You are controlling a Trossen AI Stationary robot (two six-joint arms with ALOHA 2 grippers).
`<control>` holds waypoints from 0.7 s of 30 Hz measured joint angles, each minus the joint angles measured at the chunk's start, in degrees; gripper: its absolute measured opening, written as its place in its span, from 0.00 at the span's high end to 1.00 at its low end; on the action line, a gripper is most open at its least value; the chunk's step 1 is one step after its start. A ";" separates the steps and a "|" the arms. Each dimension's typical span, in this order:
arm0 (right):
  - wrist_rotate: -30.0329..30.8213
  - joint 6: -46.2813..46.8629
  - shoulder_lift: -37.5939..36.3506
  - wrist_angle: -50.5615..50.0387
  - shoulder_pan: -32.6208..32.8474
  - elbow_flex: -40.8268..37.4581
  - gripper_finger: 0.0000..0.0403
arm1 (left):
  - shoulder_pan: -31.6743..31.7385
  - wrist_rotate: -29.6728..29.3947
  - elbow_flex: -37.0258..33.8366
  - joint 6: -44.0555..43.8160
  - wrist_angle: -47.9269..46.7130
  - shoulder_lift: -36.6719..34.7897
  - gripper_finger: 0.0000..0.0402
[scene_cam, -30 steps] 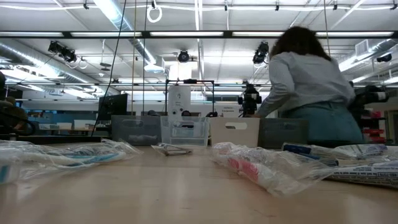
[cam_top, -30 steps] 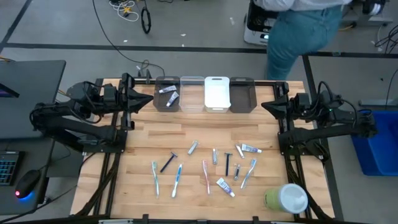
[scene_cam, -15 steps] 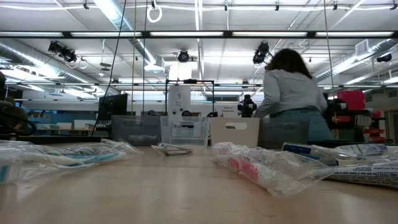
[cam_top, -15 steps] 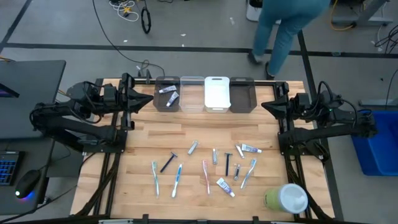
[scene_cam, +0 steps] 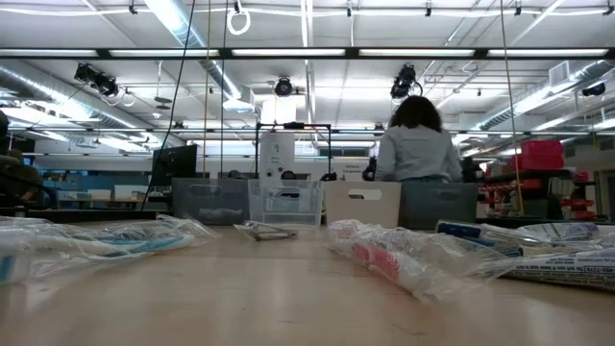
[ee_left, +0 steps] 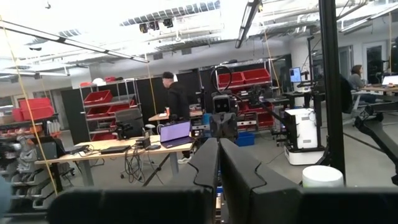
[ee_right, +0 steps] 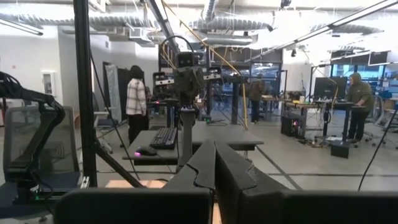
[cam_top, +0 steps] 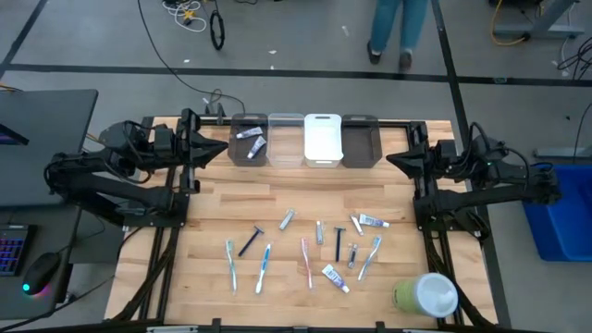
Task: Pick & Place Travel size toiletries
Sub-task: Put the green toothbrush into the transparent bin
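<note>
Leftmost bin point(cam_top: 248, 140) holds 2 small tubes point(cam_top: 252, 139); both end effectors closed, empty: left point(cam_top: 225, 151), right point(cam_top: 389, 159)

**No legible text found**

No word, brand, number or sign can be read in any view. Blue printing is seen on the small toothpaste tubes point(cam_top: 335, 277) lying on the table point(cam_top: 213, 208), well apart from both grippers, but it is too small to be made out. Wrapped items point(scene_cam: 404, 258) in the low view carry coloured markings that are blurred beyond reading. Screens and shelves in the room behind are shown without readable lettering.
</note>
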 joint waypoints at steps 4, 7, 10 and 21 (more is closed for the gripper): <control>0.02 0.00 0.00 0.16 0.00 0.00 0.99 | 0.00 0.01 0.00 -2.02 -0.33 0.00 0.94; 0.02 0.00 0.00 0.16 0.00 0.00 0.99 | -0.02 0.01 0.04 -1.94 -2.52 0.00 0.94; 0.00 0.00 0.00 0.16 0.00 0.00 0.99 | -0.02 0.01 0.04 -1.95 -5.05 0.48 0.94; 0.02 0.00 0.00 0.16 0.00 0.00 0.99 | -0.01 0.01 0.04 -2.53 -4.41 3.47 0.94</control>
